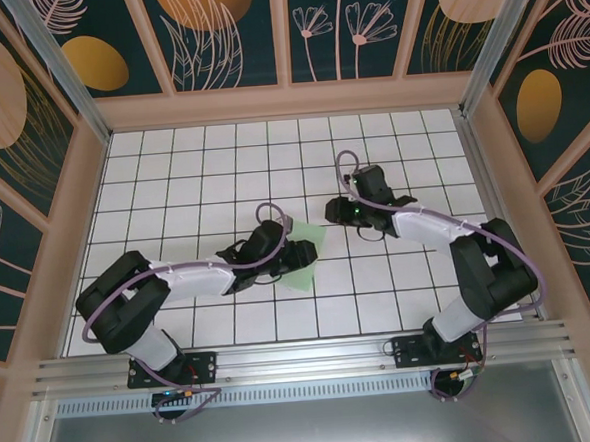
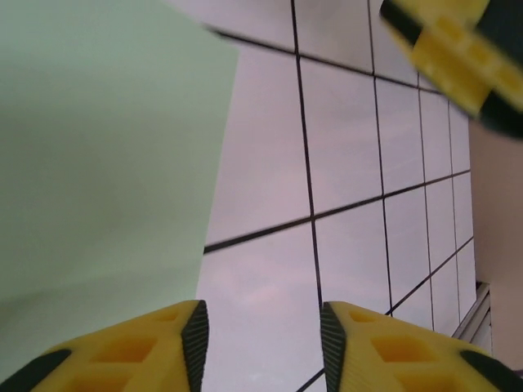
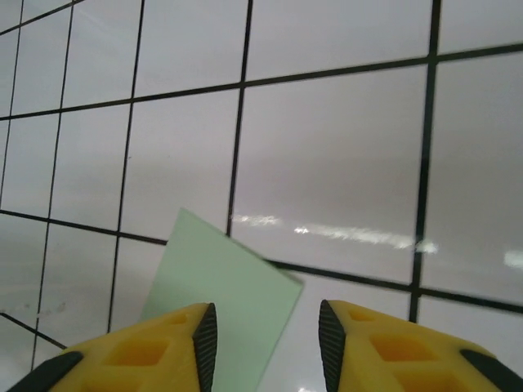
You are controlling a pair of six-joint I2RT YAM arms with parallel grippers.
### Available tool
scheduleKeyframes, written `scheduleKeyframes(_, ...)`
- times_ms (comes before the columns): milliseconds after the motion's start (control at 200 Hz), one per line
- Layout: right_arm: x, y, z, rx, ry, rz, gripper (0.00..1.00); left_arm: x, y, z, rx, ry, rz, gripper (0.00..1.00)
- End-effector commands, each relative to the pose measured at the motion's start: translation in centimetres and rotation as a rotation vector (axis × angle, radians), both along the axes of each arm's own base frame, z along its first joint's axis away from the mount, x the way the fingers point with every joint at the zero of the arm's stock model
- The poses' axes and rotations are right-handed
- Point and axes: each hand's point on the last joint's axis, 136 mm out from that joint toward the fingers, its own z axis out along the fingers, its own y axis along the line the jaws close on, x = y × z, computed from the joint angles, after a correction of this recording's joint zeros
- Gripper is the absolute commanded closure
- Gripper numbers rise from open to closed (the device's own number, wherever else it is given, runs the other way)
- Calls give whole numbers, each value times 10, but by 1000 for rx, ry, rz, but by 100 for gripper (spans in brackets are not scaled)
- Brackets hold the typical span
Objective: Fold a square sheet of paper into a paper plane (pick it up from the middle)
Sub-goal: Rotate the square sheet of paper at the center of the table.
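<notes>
The white gridded bench (image 1: 221, 165) holds the square sheet of paper (image 1: 300, 274) near its middle, partly under the left arm (image 1: 193, 280). The left jaws stand apart at the sheet's right edge, gripping nothing. The right jaws, also apart and empty, hover by its far corner.

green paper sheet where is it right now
In the top view the green paper sheet sits on the tiled table near its centre, partly hidden by the left claw, with the right claw just beyond it.
</notes>
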Motion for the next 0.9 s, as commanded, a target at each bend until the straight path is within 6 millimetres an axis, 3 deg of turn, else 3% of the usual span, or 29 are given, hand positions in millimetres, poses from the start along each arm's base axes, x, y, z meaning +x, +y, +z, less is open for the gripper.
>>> scheduleKeyframes(0,-14,2,-9,-80,19,-67,57,11,29,-8,62,0,58,49)
scheduleKeyframes(190,-20,29,-24,-139,64,-48,55,12,65,-12,102,-4,132,33)
scheduleKeyframes(410,-10,50,-48,-213,114,-30,57,9,94,-12,162,-39,185,17)
scheduleKeyframes(676,-1,51,-83,-298,172,-38,56,10,113,-12,206,-69,238,3)
scheduleKeyframes(896,18,69,-97,-390,101,169,55,8,122,-11,208,-79,265,1)
